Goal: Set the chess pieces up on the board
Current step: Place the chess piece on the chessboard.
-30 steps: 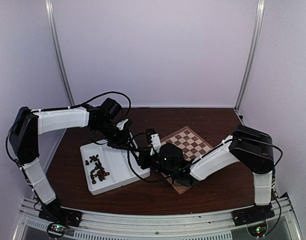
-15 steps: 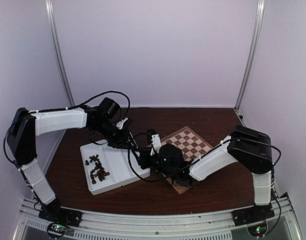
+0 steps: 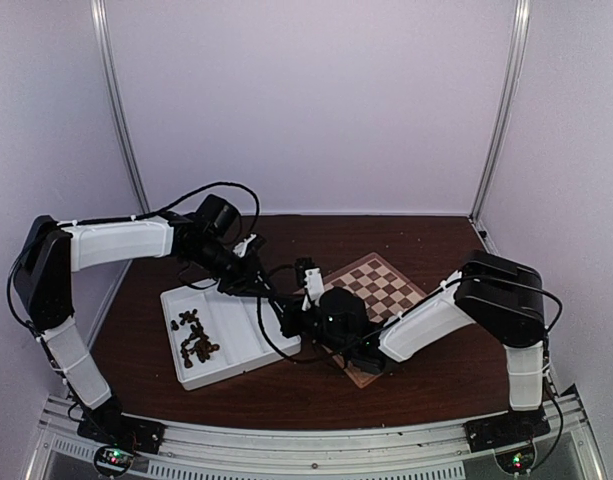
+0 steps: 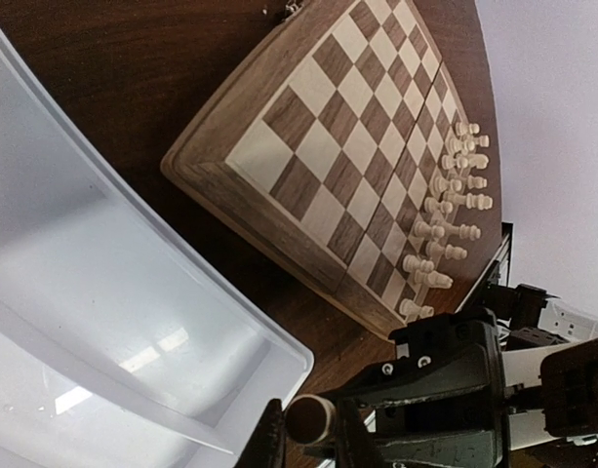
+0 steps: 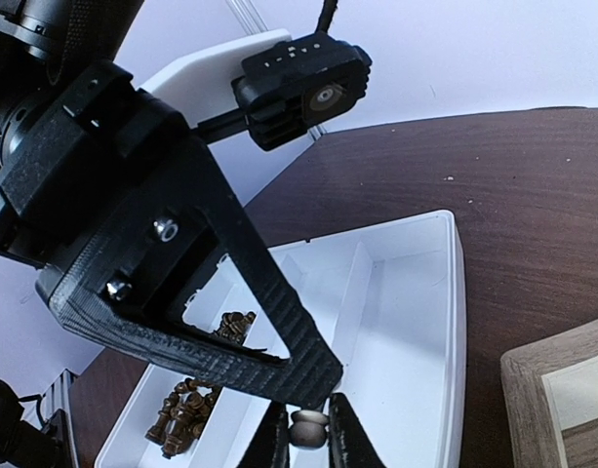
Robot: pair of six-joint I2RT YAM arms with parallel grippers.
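The left jaws pinch a chess piece (image 4: 310, 419). The right jaws, narrow, grip a chess piece (image 5: 308, 427) just beside them.

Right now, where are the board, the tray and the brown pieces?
board (image 4: 357, 166): left wrist view, on its middle squares.
tray (image 5: 408, 312): right wrist view, on its bare floor.
brown pieces (image 3: 195, 340): top view, on the middle of the pile.

White plastic tray (image 3: 236, 345): two compartments, central divider, raised rim. Sits flat on bench (image 3: 286, 395), left of centre, skewed to bench edges. Bench top: dark brown wood grain. Pale wall panels (image 3: 306, 100) enclose rear and sides. Aluminium posts (image 3: 120, 110) at both rear corners. Metal rail (image 3: 316, 445) along near edge.
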